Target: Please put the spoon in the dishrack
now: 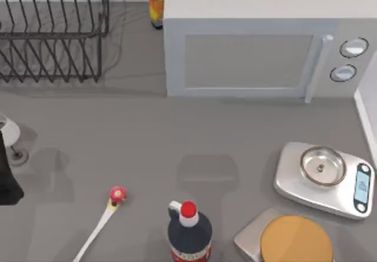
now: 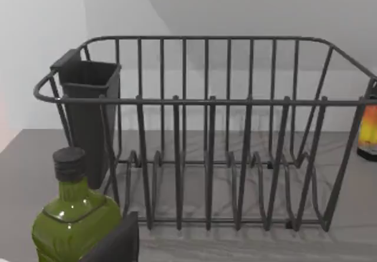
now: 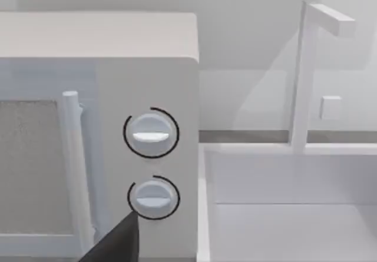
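The spoon [image 1: 99, 225] lies flat on the grey table near the front left. Its thin white handle runs diagonally and ends in the red-and-yellow knob [image 1: 117, 195]; its bowl end runs off the frame's lower edge. The dishrack [image 1: 53, 38], dark wire with slanted tines, stands at the back left, far from the spoon. In the left wrist view the dishrack [image 2: 206, 126] faces the camera, with a dark cutlery cup [image 2: 88, 115] hung inside one end. My left arm [image 1: 7, 179] sits at the table's left edge, left of the spoon. A dark part of my left gripper [image 2: 115, 247] shows low in its wrist view, and of my right gripper [image 3: 115, 244] in front of the microwave's knobs.
A white wine glass [image 1: 12, 138] stands by the left arm. A green bottle [image 2: 73, 221] is close to the left wrist camera. A red-capped dark bottle [image 1: 188, 232] stands right of the spoon. The microwave [image 1: 259, 50], a kitchen scale [image 1: 324, 176], an orange disc [image 1: 294, 238] and a back bottle [image 1: 156, 3] fill the right and rear.
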Robot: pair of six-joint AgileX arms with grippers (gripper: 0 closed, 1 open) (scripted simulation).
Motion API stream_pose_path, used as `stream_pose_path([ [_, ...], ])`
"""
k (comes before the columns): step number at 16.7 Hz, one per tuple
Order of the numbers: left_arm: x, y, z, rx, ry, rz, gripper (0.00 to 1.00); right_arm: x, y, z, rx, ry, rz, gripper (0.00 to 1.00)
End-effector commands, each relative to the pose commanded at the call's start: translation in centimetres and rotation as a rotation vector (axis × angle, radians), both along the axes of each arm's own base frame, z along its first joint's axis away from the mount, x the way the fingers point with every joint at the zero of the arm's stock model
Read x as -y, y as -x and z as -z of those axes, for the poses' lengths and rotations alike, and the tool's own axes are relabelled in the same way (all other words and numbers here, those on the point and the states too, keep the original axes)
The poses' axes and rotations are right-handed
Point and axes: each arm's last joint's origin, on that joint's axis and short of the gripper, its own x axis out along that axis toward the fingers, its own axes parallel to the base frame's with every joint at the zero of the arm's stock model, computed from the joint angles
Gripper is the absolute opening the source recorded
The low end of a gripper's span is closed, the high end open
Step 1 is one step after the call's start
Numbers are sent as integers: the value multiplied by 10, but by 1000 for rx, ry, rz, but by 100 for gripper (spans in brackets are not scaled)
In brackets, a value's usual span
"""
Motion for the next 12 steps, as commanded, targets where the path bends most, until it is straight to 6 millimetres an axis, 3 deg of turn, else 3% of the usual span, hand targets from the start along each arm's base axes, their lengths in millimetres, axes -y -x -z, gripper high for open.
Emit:
stream_pose_path([
  [6,6,-1,-15,-106,7,60,100,0,0,0,0,0,0,100],
  [12,31,-29,-44,-605,-33,211,100,0,0,0,0,0,0,100],
])
